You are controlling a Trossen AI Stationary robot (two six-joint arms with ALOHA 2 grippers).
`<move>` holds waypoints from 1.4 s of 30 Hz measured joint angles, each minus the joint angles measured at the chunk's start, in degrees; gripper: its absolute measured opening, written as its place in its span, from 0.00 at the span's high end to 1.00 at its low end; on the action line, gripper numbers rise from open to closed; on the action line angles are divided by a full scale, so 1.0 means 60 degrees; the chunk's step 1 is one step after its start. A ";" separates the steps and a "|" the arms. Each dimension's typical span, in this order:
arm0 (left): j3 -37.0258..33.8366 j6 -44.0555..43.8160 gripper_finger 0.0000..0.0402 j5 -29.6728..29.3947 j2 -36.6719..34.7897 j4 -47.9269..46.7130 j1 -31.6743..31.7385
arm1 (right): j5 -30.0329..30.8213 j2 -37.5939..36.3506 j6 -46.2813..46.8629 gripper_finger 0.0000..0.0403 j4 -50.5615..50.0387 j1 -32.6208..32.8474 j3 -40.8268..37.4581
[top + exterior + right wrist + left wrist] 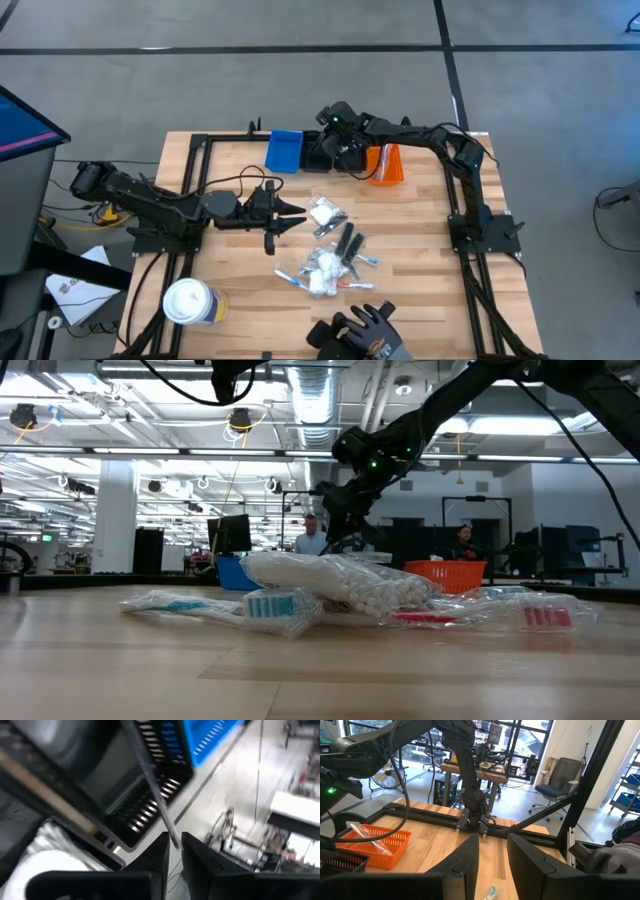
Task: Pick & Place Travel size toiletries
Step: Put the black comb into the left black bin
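Toiletries lie heaped at mid-table in your high view, sachets, black combs and slim sticks together; the left gripper hovers just left of the heap with its fingers parted and nothing in them, while the right gripper sits at the far edge over the black bin, between the blue bin and the orange bin. A white tub stands near-left, and a gloved hand rests at the near edge. From the low view, the heap fills the foreground and hides the bins' lower parts. Your left wrist view shows the orange bin holding a sachet. Your right wrist view shows a thin dark comb between the nearly closed fingers, over the black bin.
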 joint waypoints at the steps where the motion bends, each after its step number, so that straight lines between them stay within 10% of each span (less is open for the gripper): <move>1: 0.0000 0.0000 0.76 0.0003 0.0000 0.0000 0.0000 | 0.0066 0.0000 0.0253 0.88 0.0061 0.0000 0.0000; 22: 0.0000 -0.0004 0.76 0.0029 0.0000 0.0015 0.0000 | 0.0797 -0.0098 0.2246 0.85 -0.0078 0.0459 0.0000; 42: 0.0000 -0.0047 0.76 0.0120 -0.0004 0.0157 -0.0004 | 0.0359 0.0404 0.7844 1.00 0.0072 0.0023 -0.0032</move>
